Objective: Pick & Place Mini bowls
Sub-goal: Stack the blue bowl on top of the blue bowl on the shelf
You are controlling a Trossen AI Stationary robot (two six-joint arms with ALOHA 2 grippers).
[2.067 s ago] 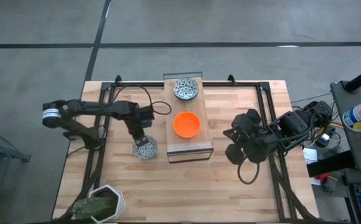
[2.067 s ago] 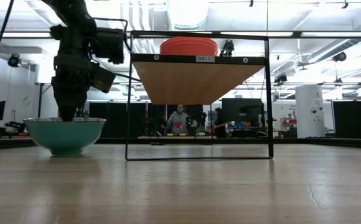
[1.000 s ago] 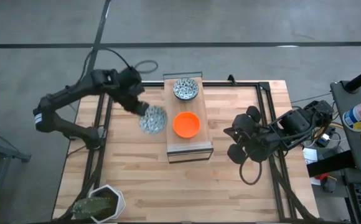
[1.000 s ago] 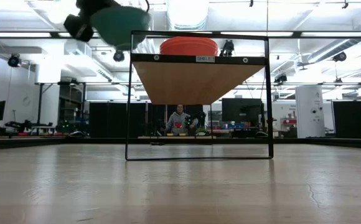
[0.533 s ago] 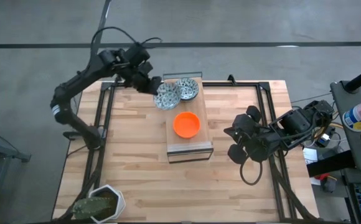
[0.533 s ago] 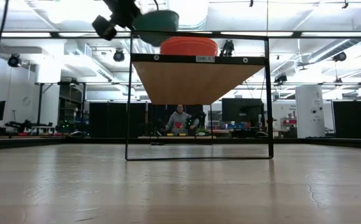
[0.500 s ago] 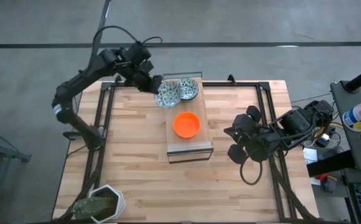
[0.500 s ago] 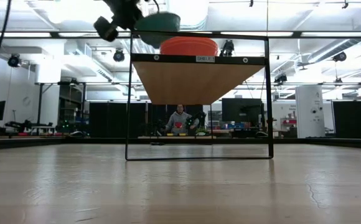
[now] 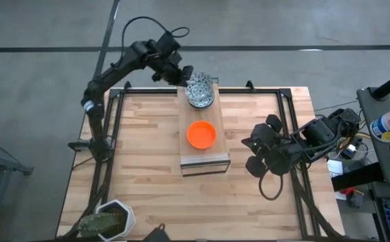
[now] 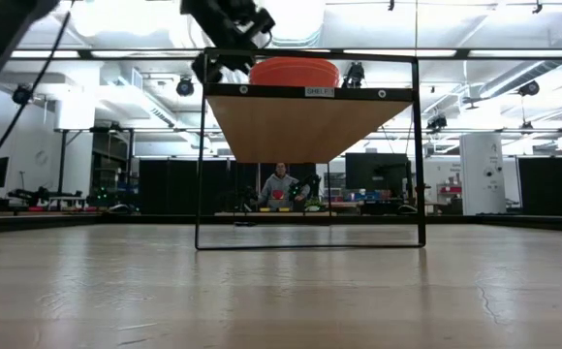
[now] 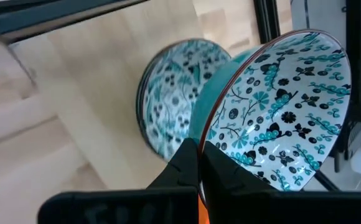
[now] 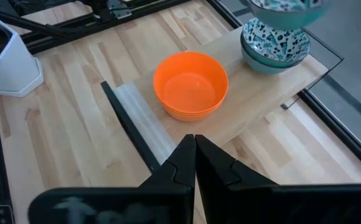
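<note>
A blue-patterned mini bowl (image 9: 198, 85) with a teal outside is in my left gripper (image 9: 185, 75), which is shut on it over the far end of the raised wooden shelf (image 9: 212, 156). Right under it, a second patterned bowl (image 9: 201, 99) rests on its base on the shelf. An orange bowl (image 9: 201, 134) sits on the shelf's middle. In the right wrist view the held bowl (image 12: 286, 11) hovers over the shelf bowl (image 12: 274, 46), past the orange bowl (image 12: 190, 87). My right gripper (image 12: 195, 149) waits shut at the table's right side. My left gripper pinches the patterned bowl's rim (image 11: 200, 142), one finger (image 11: 221, 165) inside the bowl and the other finger (image 11: 179, 163) on its teal outer wall. The fingers reach it at a slant from above, from the table's left side. The bowl is lifted, tilted, over the shelf's patterned bowl (image 11: 171, 118).
A white angular pot with a green plant (image 9: 107, 220) stands at the table's near left corner. The shelf's black frame (image 10: 310, 92) stands tall in the low view, the orange bowl (image 10: 294, 71) on top. Black rails run along the table's left and right sides.
My left gripper, shut on the patterned bowl the whole time, has carried it from above the table just left of the shelf toward the far edge and to the right. The bowl now hangs over the far patterned bowl on the shelf.
</note>
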